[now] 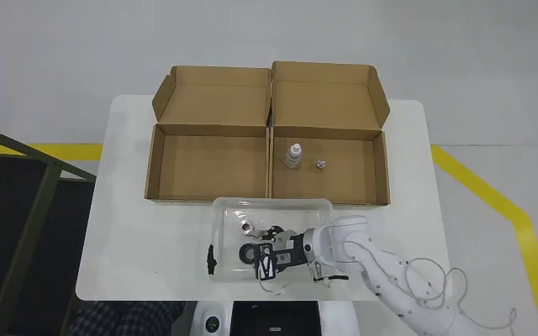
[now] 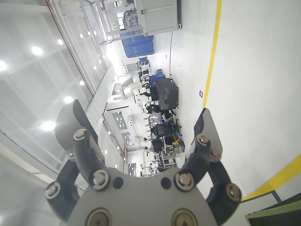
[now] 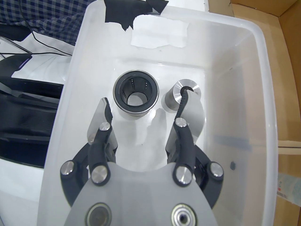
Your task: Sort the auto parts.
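Table: a white table (image 1: 134,210) carries two open cardboard boxes along its far edge and a clear plastic bin (image 1: 273,200) at the middle of its near edge.
Bin contents: a black-ended linear bearing (image 3: 135,94) stands on end with its bore up, just beside a short silver cylinder (image 3: 182,97). Both sit in the bin's left half, toward the end wall patched with black tape (image 3: 131,12).
Right gripper (image 3: 145,102): held above the bin floor with its fingers spread apart and nothing between them. One fingertip overlaps the cylinder's top; contact cannot be told.
Left gripper (image 2: 141,112): fingers apart, holding nothing, pointed out at the workshop hall.
Left box (image 1: 210,168): bare floor.
Right box (image 1: 353,176): holds a small white bottle (image 1: 292,154), upright near its left wall, and a tiny part (image 1: 320,165) beside it.
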`<state>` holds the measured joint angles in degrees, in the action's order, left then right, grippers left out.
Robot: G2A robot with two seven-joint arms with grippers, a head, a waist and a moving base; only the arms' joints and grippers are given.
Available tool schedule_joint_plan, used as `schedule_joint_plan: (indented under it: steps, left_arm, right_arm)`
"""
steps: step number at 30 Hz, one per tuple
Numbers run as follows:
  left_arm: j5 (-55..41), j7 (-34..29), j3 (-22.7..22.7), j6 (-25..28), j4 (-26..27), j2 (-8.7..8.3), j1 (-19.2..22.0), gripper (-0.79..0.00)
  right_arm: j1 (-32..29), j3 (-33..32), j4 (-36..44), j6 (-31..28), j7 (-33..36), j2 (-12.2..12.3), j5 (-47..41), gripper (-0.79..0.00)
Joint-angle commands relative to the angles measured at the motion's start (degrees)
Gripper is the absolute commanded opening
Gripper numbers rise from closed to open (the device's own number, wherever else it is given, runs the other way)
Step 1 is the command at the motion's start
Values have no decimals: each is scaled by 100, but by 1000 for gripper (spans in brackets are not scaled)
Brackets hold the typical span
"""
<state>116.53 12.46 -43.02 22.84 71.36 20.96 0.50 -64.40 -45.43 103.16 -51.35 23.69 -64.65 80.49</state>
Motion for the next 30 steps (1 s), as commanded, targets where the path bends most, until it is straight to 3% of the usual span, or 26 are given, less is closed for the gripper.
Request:
schedule_joint_plan:
  steps: [1, 14, 21, 30]
  left_arm:
    - [0, 0, 0, 0, 0, 0, 0, 0]
    - [0, 0, 0, 0, 0, 0, 0, 0]
    - [0, 0, 0, 0, 0, 0, 0, 0]
    - [0, 0, 0, 0, 0, 0, 0, 0]
  right_arm:
    - [32, 38, -38, -8, -36, -10, 14, -296]
    - [339, 358, -470, -63, -242, -120, 24, -351]
    - [456, 505, -587, -61, -310, -175, 53, -305]
    - [566, 603, -662, -39, -386, -224, 81, -394]
